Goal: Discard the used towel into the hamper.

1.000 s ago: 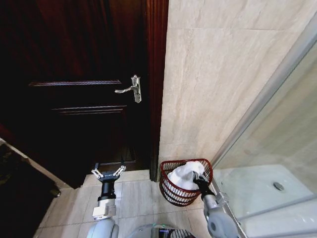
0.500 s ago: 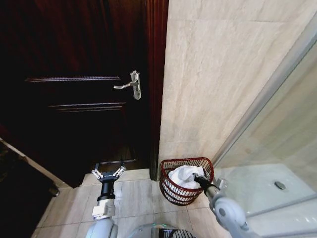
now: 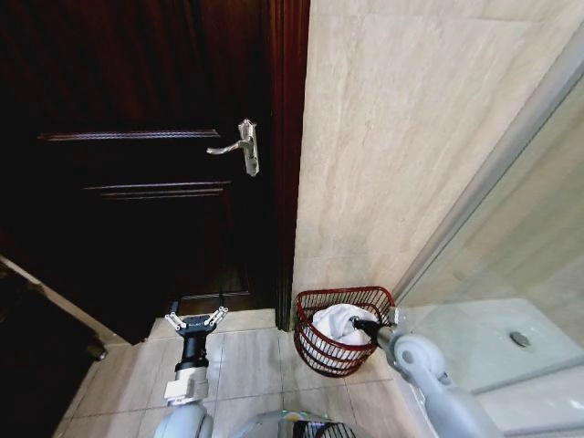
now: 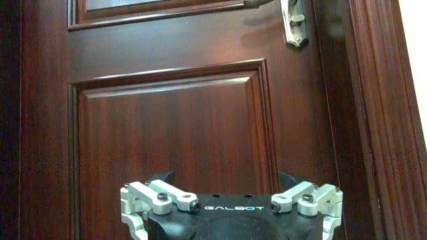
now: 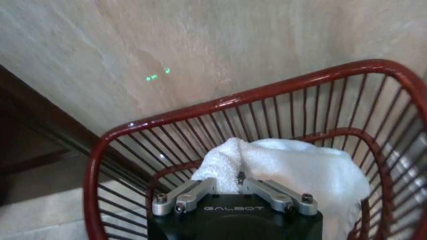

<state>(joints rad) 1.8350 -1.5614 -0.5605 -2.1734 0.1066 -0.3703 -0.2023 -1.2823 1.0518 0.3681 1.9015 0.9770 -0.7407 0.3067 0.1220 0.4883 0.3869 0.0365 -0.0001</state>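
We see the right gripper (image 3: 358,323) has sunk lower into the red wire hamper (image 3: 310,345), pinched shut on the fluffy white towel (image 5: 293,167). The left gripper (image 3: 195,321) hangs spread open, empty, facing the panelled wooden door (image 4: 173,130).

Left hand (image 3: 192,320): we hold it parked low and forward, fingers spread open, empty. Right hand (image 3: 365,324): our arm reaches forward and down, fingers pinched together.
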